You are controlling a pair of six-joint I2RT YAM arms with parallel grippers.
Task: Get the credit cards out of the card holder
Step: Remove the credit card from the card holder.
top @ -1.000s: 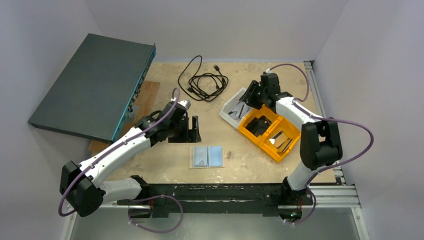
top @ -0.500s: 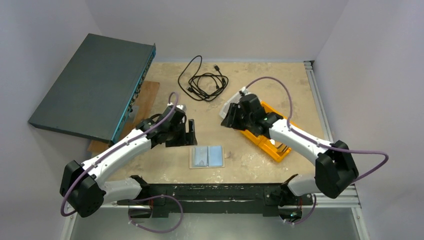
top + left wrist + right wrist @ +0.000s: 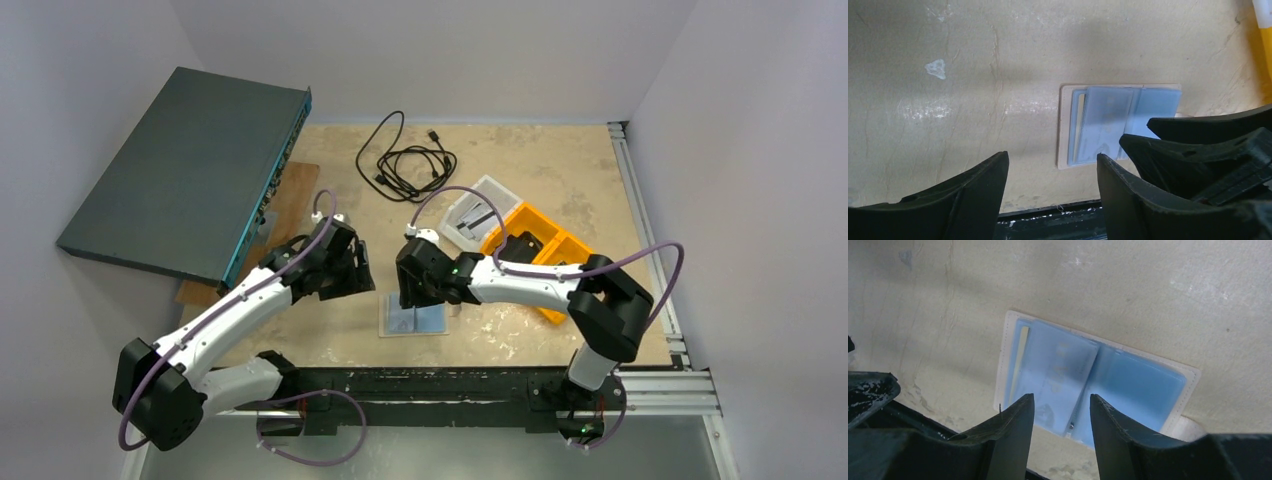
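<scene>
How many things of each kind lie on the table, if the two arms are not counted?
Open cream fabric card holder with blue-grey inside: 1
Coiled black cable: 1
White plastic tray: 1
Orange plastic bin: 1
Flat dark grey metal box: 1
Thin brown wooden board: 1
Total: 6

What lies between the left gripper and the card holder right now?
Nothing but bare tabletop. In the top view, the left gripper hangs to the left of the open card holder, with no object in the gap.
</scene>
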